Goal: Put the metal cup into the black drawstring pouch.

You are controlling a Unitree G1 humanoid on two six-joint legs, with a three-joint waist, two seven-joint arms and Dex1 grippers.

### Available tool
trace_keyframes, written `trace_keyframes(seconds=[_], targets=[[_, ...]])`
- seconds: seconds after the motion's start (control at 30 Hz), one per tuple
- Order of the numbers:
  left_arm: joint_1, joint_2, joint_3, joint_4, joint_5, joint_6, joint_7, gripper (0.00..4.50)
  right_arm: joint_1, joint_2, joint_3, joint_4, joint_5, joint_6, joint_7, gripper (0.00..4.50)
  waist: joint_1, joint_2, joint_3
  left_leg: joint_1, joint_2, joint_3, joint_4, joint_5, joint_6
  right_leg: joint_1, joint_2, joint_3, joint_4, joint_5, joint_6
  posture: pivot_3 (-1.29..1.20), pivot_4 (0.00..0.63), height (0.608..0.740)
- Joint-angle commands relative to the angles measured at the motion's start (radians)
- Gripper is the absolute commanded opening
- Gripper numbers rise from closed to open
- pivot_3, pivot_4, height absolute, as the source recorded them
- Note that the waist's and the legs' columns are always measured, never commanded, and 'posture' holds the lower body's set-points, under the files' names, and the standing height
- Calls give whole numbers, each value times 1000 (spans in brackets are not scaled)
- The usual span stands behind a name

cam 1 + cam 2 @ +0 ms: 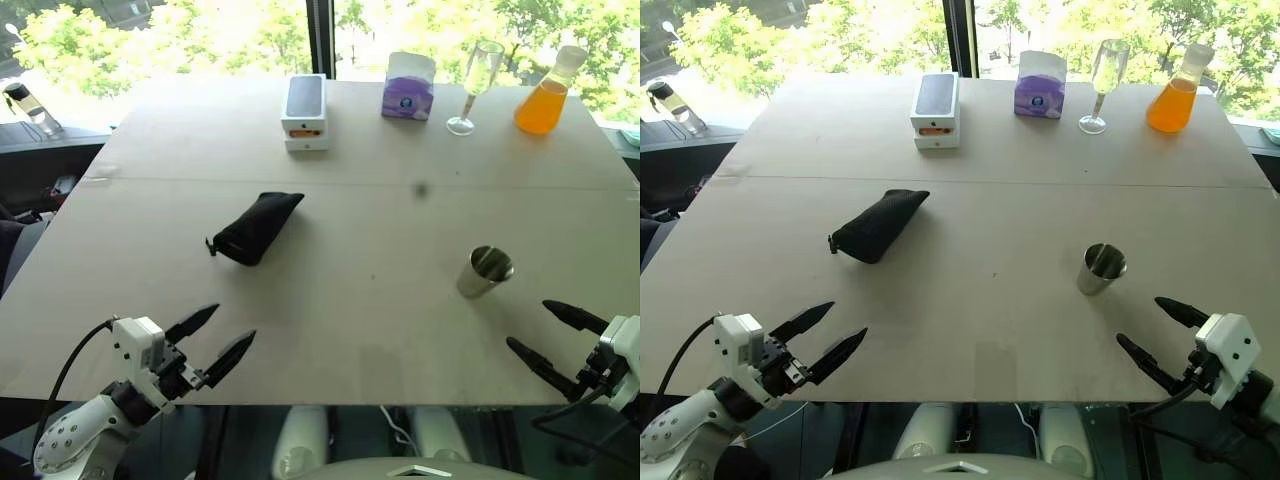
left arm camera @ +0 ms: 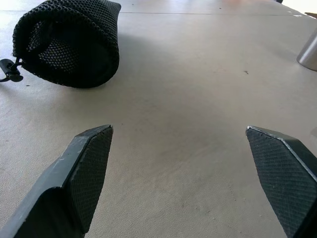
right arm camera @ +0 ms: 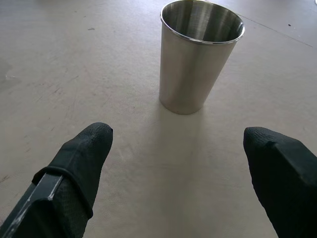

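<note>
Plainly, both tools gape empty: right tool (image 1: 556, 334) may topple the upright metal cup (image 1: 485, 271); black drawstring pouch (image 1: 257, 227), at ten o'clock, lies puffed out

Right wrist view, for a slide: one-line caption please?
Open right gripper faces the upright metal cup on the bare table, not yet touching it.

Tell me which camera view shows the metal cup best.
The right wrist view: the metal cup stands upright, close and whole, rim and inside visible, ahead of the open right gripper. The two eye views show it small on the table. The left wrist view catches just a sliver at the frame edge.
</note>
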Motion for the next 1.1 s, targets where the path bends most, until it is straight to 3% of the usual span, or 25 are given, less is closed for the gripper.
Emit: trace_keyframes(seconds=[0.03, 0.43, 0.6, 0.83, 1.1], targets=[[-18, 11, -6, -36, -22, 18, 7, 4463, -2, 4, -8, -5, -9, -21, -1, 4500, 0, 0, 0, 0, 0, 0, 0, 0, 0, 0, 0, 0, 0, 0, 0, 0, 150, 737], [-94, 67, 16, 32, -20, 12, -73, 4463, 30, 11, 150, -195, 33, -61, 120, 4500, -1, 3, -5, 1, 0, 1, 0, 0, 0, 1, 1, -1, 0, 0, 0, 0, 150, 737], [-103, 85, 41, 100, 55, -85, -98, 4463, -28, -2, 209, -277, 73, -16, 99, 4500, 0, 2, -5, 1, 0, 1, 0, 0, 0, 1, 1, -1, 0, 0, 0, 0, 150, 737], [-187, 172, 75, 257, 162, -365, -212, 4463, -85, 24, 265, -341, 111, -18, 68, 4500, 5, 0, -7, 1, 0, 0, 0, 0, 0, 1, 0, -2, 0, 0, 0, 0, 150, 737], [-347, 258, 94, 440, 196, -437, -204, 4463, -167, 67, 320, -360, 123, -9, 16, 4500, 0, -2, -8, 1, 0, 0, 0, 0, 0, 1, 1, -3, 1, 0, 0, 0, 150, 737]])
